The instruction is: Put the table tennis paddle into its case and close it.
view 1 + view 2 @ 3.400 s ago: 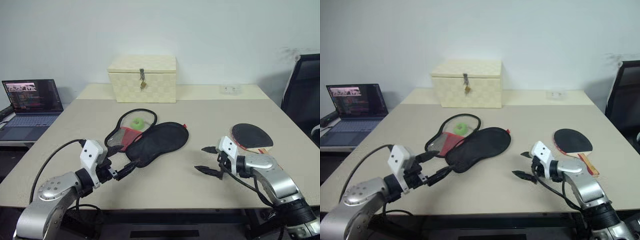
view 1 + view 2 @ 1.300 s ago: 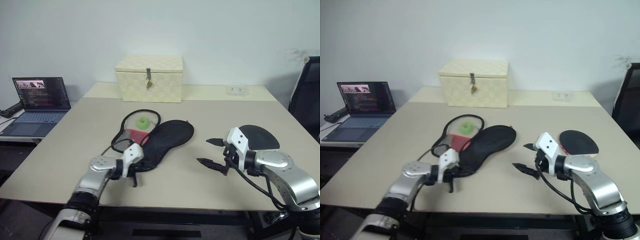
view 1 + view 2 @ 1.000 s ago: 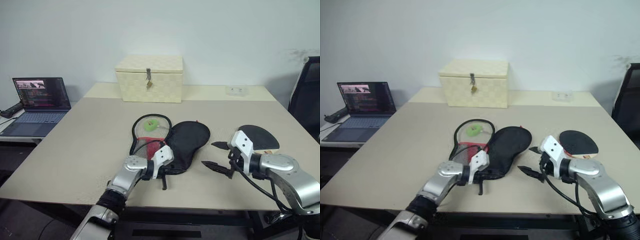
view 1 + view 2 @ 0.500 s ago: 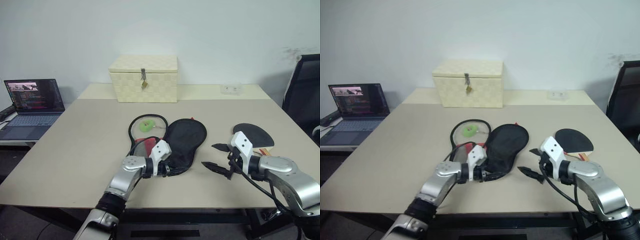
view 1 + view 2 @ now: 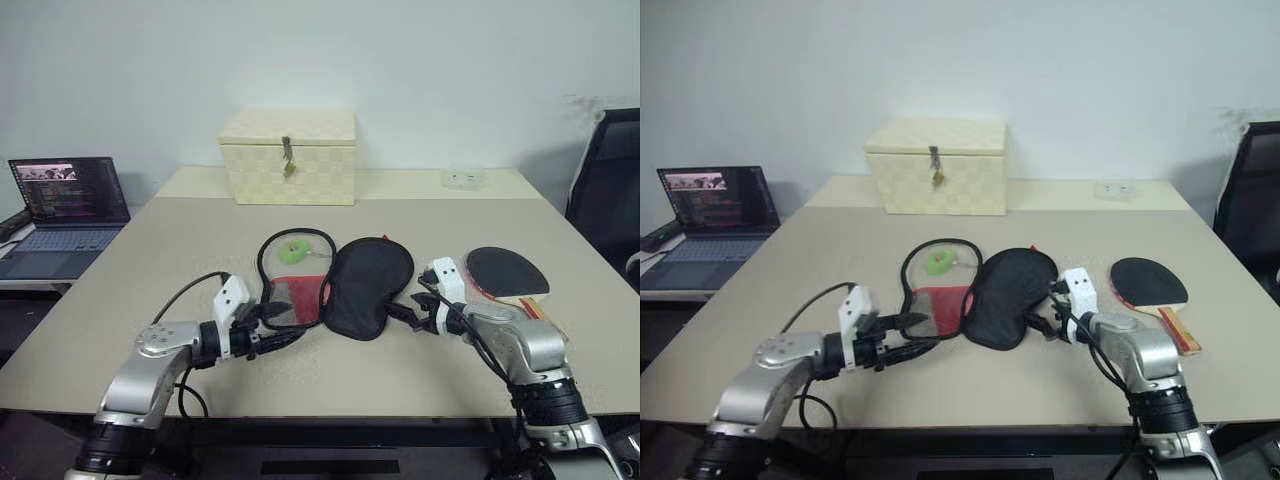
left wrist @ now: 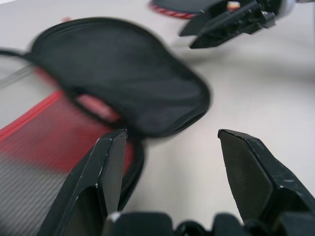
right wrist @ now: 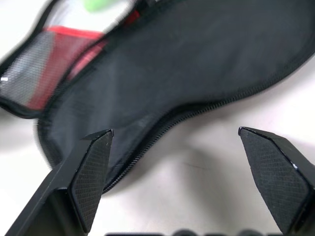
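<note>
The case [image 5: 370, 285] lies unzipped mid-table. Its black flap is spread to the right, and its red and mesh half [image 5: 295, 292] with a green tag [image 5: 293, 252] lies on the left. The table tennis paddle [image 5: 507, 271] rests black face up to the case's right, wooden handle toward the front edge. My left gripper [image 5: 277, 324] is open just in front of the mesh half and holds nothing. In the left wrist view its fingers [image 6: 106, 169] frame the flap [image 6: 123, 73]. My right gripper [image 5: 405, 311] is open at the flap's right rim [image 7: 197, 73], between case and paddle.
A cream woven latched box [image 5: 287, 157] stands at the table's far side, and a small white item [image 5: 462, 177] lies at the far right. A laptop [image 5: 68, 200] sits on a side table to the left. A black chair [image 5: 605, 190] stands at the right.
My left gripper has opened, let go of the case's front edge and drawn back to the left. The right gripper has moved left up to the flap's rim.
</note>
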